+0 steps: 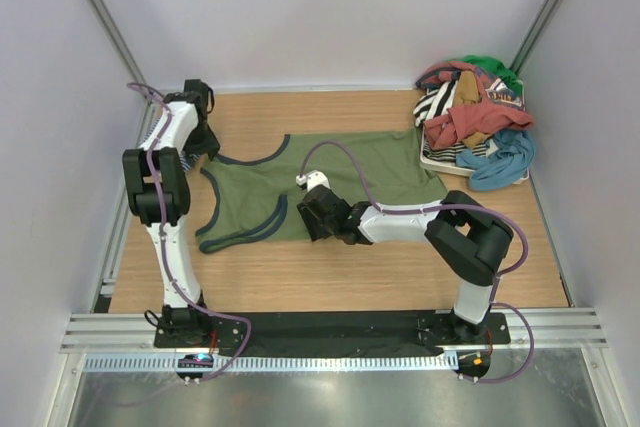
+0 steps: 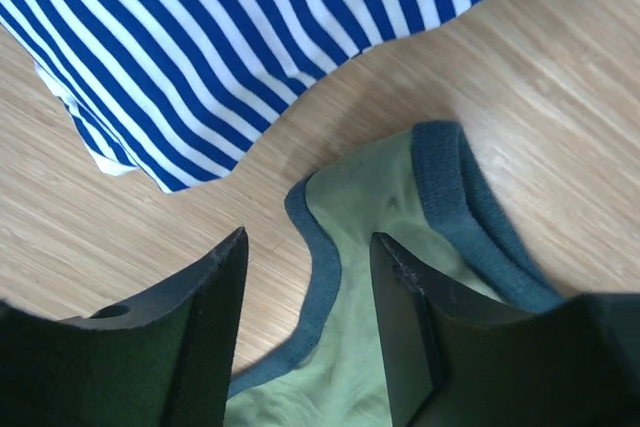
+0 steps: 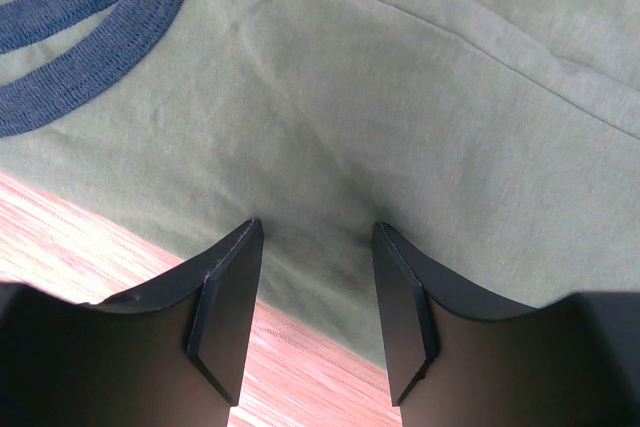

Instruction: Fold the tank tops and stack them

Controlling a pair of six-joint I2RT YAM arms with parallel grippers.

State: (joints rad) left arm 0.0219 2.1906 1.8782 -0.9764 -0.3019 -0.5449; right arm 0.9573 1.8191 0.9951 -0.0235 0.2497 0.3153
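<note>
Folding of the green top seemed the step in hand, with nothing stacked yet. It lay spread flat mid-table, straps toward the left and hem toward the right, olive with navy trim at neck and armholes, and only lightly creased.

The left gripper hung at the far strap with its fingers well apart. The trim ran between them but they pinched nothing. The striped top lay just beyond that strap, close but apart.

The right gripper stood over the near edge of the green top, fingers likewise spread and empty.

Next, I judged, each would need to close on its bit of cloth and carry it across the body together, so that the fold came out even. A pile of other clothes sat at the far right.
</note>
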